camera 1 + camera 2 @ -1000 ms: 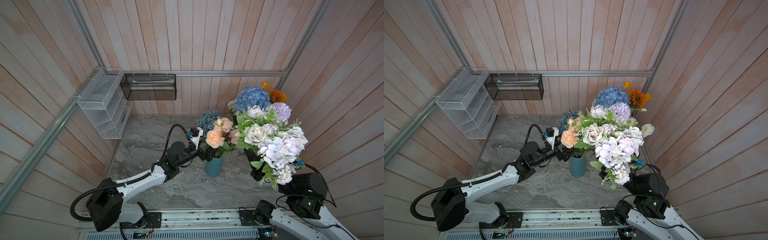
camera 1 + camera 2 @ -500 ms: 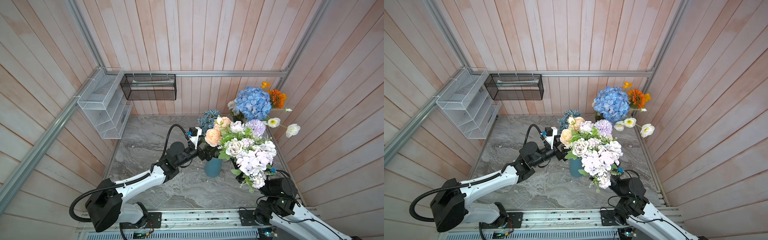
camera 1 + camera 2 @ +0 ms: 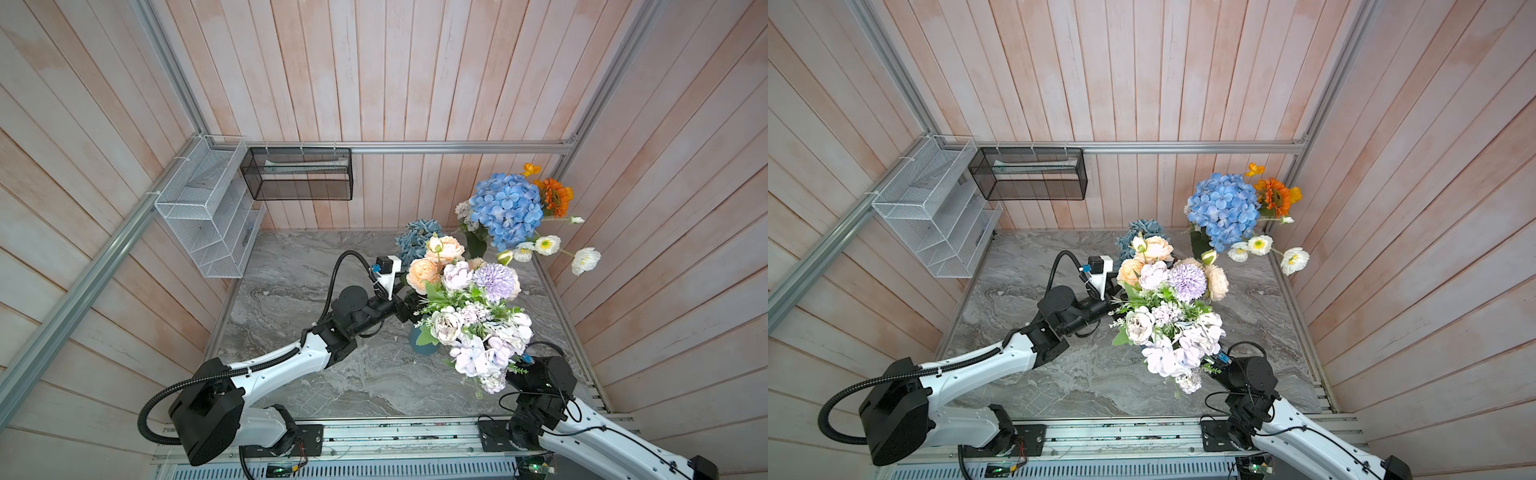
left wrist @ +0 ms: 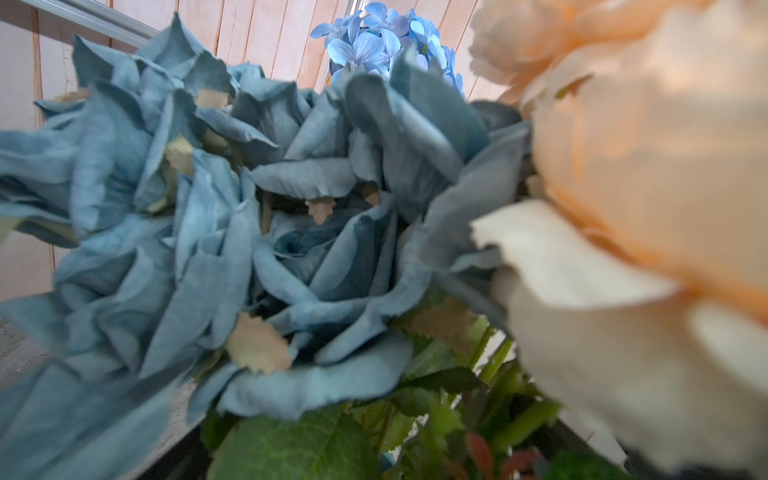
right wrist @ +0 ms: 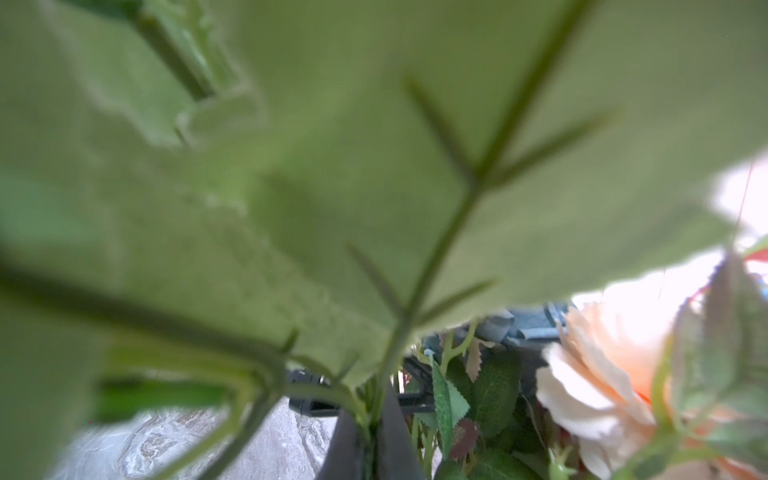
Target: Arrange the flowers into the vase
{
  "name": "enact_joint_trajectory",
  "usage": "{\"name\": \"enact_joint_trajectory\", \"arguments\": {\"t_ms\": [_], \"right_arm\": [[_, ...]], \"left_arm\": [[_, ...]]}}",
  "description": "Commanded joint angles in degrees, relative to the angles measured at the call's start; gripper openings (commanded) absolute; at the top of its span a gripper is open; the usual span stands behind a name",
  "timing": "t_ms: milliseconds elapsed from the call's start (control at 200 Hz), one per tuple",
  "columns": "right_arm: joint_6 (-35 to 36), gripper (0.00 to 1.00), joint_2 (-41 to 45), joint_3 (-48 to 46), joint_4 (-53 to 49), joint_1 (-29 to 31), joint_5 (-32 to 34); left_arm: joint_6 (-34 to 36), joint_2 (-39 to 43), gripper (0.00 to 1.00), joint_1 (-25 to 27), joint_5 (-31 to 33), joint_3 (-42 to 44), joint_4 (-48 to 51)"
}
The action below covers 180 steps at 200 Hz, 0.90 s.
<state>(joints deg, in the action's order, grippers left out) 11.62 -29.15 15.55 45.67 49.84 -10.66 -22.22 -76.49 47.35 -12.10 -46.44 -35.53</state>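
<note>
Top views, clock face centred on the vase (image 3: 420, 345), which stands on the grey marble tabletop (image 3: 291, 286) right of middle.

- Right hand (image 5: 370, 438): clenched on a bunch of green stems, dark fingers (image 5: 347, 444) pressed to either side of them. It comes in from about 4 o'clock of the vase, under the blooms in both top views.
- Held bunch (image 3: 478, 328): white, pale pink and lilac flowers with green leaves, leaning over the vase mouth and hiding most of it (stem ends not visible, so I cannot tell whether they are inside).
- Already in the vase: peach blooms (image 3: 428, 266) and dusty blue roses (image 3: 415, 239) toward 12 o'clock.
- Left hand (image 3: 409, 311): at 11 o'clock, just beside the vase, released with jaws spread wide among the stems; contact is hidden.
- Bright blue hydrangea (image 3: 507, 208), orange flower (image 3: 552, 195) and white flowers (image 3: 586, 259): grouped at 1 o'clock, well apart, by the back right corner.
</note>
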Motion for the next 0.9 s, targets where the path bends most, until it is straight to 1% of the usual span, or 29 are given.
{"name": "enact_joint_trajectory", "arguments": {"t_ms": [0,145,220,410,565,755,895], "right_arm": [[2.46,0.00,-1.53,-0.74,6.64,0.14,-1.15],[4.09,0.00,-3.62,-0.90,8.32,-0.18,-0.66],[3.81,0.00,-4.70,-1.10,9.64,-1.35,-1.16],[-1.02,0.00,-8.10,-1.57,13.66,-6.56,-5.00],[-3.31,0.00,-10.50,-1.97,16.92,-8.46,-6.61],[-5.09,0.00,-13.49,-2.45,19.21,-8.87,-7.76],[-5.96,0.00,-13.67,-3.86,19.32,-8.89,-6.73]], "left_arm": [[-0.46,1.33,0.95,-0.33,0.59,0.73,-1.74],[-0.90,1.25,0.95,-0.26,0.51,0.91,-2.17],[-1.03,1.17,0.94,-0.29,0.34,0.90,-2.18],[-0.92,1.52,0.94,-0.24,0.24,1.00,-2.12],[-0.98,1.58,0.93,-0.24,0.41,1.11,-2.06],[-0.91,1.52,0.93,-0.24,0.41,1.17,-2.27],[-0.77,1.59,0.93,-0.24,0.51,1.17,-2.18]]}}
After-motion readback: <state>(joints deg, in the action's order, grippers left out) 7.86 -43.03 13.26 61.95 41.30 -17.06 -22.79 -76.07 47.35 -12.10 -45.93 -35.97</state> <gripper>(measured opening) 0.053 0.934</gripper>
